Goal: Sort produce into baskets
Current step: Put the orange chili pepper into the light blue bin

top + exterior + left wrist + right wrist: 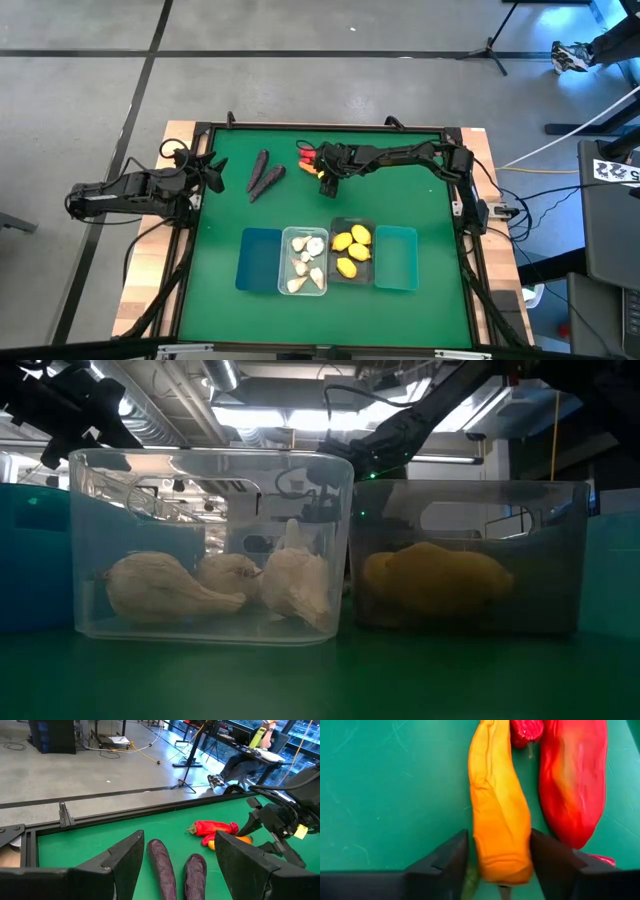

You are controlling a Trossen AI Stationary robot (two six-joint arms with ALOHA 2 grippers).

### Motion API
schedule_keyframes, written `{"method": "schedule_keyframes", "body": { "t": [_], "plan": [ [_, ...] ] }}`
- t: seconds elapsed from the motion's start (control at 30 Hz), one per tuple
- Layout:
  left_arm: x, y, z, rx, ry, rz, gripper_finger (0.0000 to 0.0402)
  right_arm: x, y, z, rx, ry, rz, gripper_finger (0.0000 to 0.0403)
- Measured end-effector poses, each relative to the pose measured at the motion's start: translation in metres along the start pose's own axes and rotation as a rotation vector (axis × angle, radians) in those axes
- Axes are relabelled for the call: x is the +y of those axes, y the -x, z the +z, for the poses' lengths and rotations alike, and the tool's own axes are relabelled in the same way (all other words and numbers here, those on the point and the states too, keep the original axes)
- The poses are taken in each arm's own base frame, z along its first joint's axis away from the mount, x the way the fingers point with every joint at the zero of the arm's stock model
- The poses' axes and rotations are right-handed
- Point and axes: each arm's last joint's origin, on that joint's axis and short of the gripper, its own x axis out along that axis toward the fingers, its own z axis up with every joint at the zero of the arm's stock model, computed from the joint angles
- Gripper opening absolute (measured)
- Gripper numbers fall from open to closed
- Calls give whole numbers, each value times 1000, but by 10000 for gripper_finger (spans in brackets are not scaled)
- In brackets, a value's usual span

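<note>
My right gripper point(326, 178) reaches in from the table's right and is shut on an orange pepper point(497, 805) at the far middle of the green table. Red peppers point(572, 780) lie right beside it. Two dark purple eggplants point(265, 175) lie on the mat left of the peppers. My left gripper point(214, 172) is open and empty at the table's left edge, and its fingers point toward the eggplants point(175, 870). In the near row, the clear basket point(305, 262) holds garlic bulbs and the dark grey basket point(352, 252) holds lemons. The blue basket point(258, 260) and the teal basket point(397, 258) show nothing inside. My right gripper pinches the orange pepper's thick end point(500, 855) between its two fingers point(447, 862), one on each long side. The fingers lie across the pepper. The rest of the pepper stretches away past the fingertips, alongside the red pepper. I cannot tell whether it is lifted off the mat.
The four baskets stand side by side near the table's front edge. A raised black frame point(300, 128) runs round the green mat. Bare mat lies between the produce and the baskets. A person sits in the room beyond the table point(250, 750).
</note>
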Motion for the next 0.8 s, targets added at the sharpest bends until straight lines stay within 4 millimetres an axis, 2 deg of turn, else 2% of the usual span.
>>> {"method": "schedule_keyframes", "body": {
  "t": [0.13,0.23,0.53,0.8],
  "plan": [
    [0,0,0,0,0,0,237,0,0,0,0,-1,0,145],
    [0,0,0,0,0,1,237,0,0,0,0,-2,0,114],
    [0,0,0,0,0,0,237,0,0,0,-4,-9,-4,125],
    [0,0,0,0,0,1,237,7,4,5,-6,6,0,111]
  ]
}}
